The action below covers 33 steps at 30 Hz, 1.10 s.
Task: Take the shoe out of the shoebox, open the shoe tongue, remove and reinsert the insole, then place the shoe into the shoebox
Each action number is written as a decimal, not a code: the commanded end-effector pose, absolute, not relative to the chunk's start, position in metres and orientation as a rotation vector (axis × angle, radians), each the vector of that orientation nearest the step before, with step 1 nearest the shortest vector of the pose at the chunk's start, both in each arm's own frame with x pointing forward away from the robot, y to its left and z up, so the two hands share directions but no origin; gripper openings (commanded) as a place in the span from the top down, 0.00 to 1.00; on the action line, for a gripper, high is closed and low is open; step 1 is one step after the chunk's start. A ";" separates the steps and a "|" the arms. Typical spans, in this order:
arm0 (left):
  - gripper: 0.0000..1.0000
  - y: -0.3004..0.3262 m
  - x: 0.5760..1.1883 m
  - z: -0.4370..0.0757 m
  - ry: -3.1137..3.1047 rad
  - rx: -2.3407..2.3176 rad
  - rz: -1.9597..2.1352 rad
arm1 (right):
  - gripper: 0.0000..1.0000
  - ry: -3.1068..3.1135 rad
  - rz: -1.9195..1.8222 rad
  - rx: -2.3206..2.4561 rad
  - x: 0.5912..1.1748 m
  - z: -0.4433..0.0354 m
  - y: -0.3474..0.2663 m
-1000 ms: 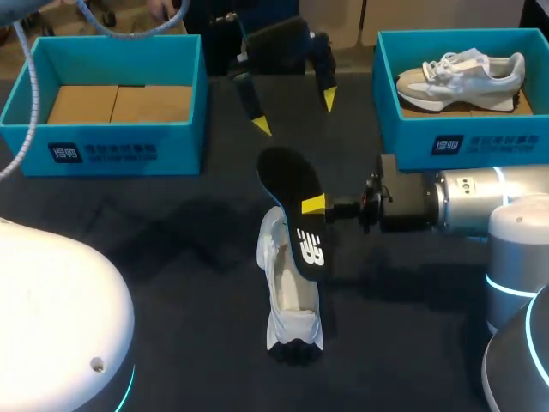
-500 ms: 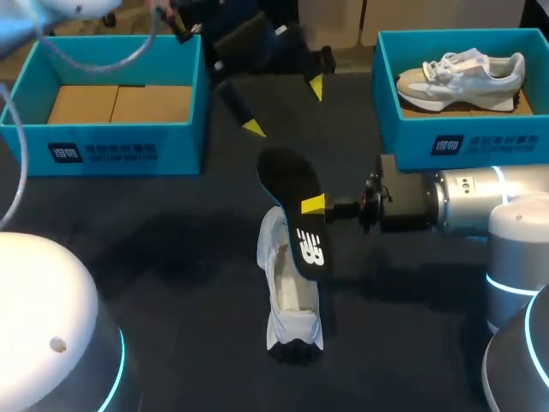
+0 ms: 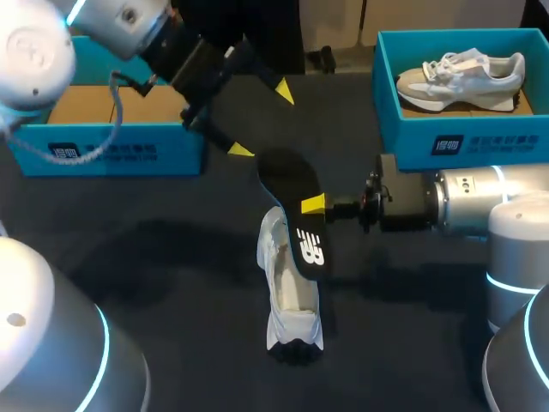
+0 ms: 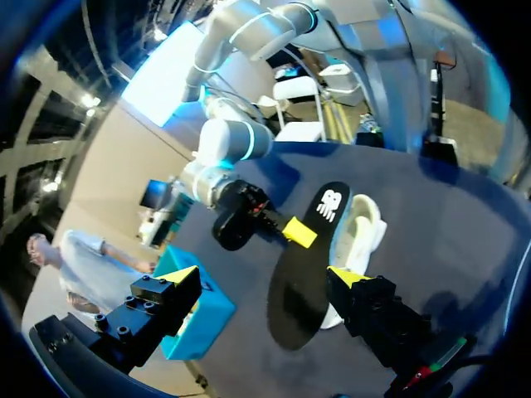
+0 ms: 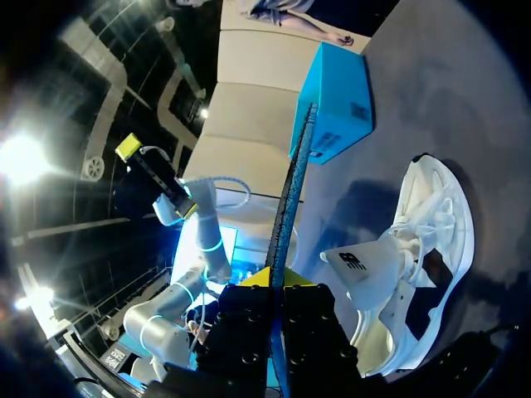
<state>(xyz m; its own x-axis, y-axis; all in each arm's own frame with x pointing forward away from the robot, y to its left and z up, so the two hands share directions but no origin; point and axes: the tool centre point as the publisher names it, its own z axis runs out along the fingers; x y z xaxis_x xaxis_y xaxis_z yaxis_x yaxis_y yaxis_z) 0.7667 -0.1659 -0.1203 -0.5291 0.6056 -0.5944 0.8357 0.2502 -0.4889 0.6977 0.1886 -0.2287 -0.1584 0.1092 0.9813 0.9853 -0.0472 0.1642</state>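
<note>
Black insole point(image 3: 290, 184) pinched tight in the right gripper point(image 3: 314, 206), white shoe point(image 3: 288, 300) just below it; left gripper point(image 3: 262, 120) hangs wide open just beyond the insole's far end.

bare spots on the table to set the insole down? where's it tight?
Biggest bare patch: table between the left shoebox and the shoe. Smaller one: beside the shoe, on the near side of the right arm. Crowded: the middle, where the right gripper holds the insole above the shoe, open left gripper by its far end.

A robotics lab: left arm point(image 3: 120, 26) and right arm point(image 3: 480, 202) over a black table point(image 3: 171, 257) with teal shoeboxes point(image 3: 103, 153).
</note>
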 end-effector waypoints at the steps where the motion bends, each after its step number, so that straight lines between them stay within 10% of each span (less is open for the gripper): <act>1: 0.00 -0.164 0.763 -0.124 2.050 1.111 -1.245 | 1.00 -1.381 -1.323 -1.252 0.697 -0.229 0.191; 33: 0.00 -0.140 0.772 -0.184 1.696 1.116 -1.214 | 1.00 -1.308 -1.419 -1.334 0.704 -0.206 0.189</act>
<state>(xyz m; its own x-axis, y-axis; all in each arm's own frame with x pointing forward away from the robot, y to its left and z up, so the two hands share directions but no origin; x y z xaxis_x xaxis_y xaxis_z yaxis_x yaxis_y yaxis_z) 0.7751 -0.1357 -0.1759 -0.3453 0.2648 -0.9004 0.9365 0.1603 -0.3120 0.7075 0.1877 -0.2109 -0.1534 0.0994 0.9831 0.9735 -0.1557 0.1677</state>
